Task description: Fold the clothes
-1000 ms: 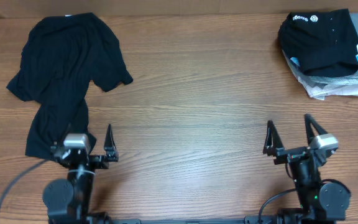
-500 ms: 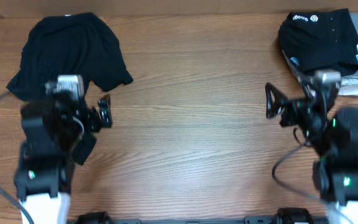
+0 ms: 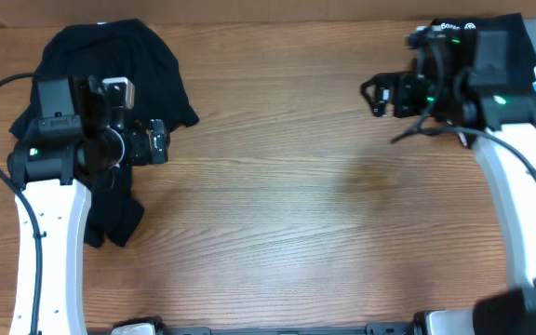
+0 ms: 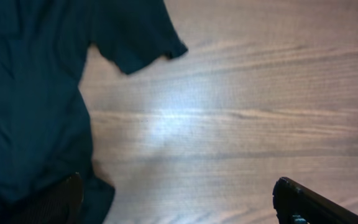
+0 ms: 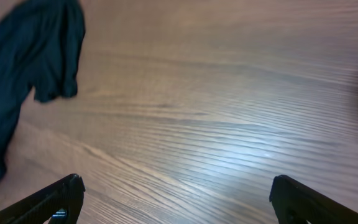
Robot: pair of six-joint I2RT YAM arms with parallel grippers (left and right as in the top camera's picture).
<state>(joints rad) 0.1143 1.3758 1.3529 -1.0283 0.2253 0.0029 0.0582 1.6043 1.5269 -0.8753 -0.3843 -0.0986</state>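
Left gripper (image 4: 178,183), right gripper (image 5: 176,182) wide over table (image 3: 296,205); T-shirt (image 4: 30,93) edge seemingly below left.

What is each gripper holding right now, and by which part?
Nothing. The left gripper and right gripper are both open and empty; the black T-shirt lies ungripped.

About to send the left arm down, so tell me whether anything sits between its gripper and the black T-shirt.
Nothing visible does. The left gripper hangs open at the edge of the black T-shirt, by its sleeve; only bare wooden table lies beside it.
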